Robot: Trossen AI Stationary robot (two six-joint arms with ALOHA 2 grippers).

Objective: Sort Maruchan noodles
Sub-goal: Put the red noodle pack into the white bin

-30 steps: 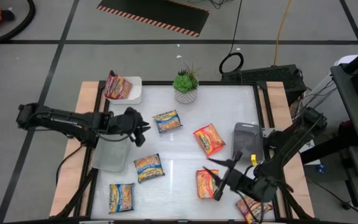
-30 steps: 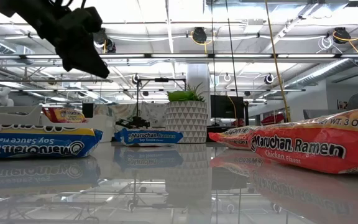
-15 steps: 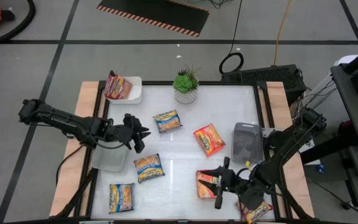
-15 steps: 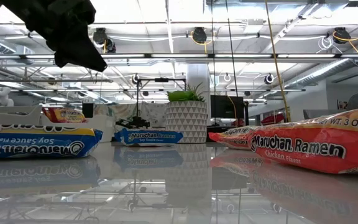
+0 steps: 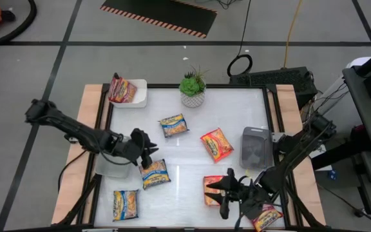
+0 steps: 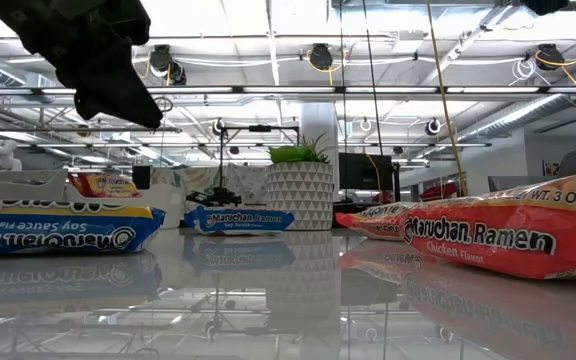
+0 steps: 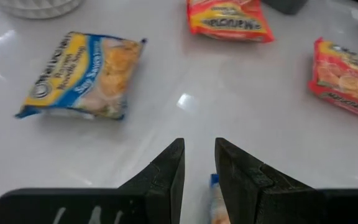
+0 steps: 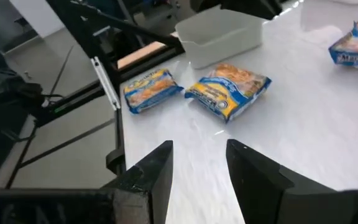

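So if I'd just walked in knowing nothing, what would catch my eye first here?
Probably the bright ramen packets scattered over the white table: blue-and-yellow ones toward the left, orange-red ones toward the right. Then the two dark arms reaching in from either side, the left gripper hovering just above a blue packet and the right gripper over an orange packet near the front edge. A small potted plant sits at the back.

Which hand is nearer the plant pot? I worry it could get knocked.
Left. The left hand is at mid-table over a blue packet, some way from the plant pot at the far edge. The right hand is near the front edge, farther off.
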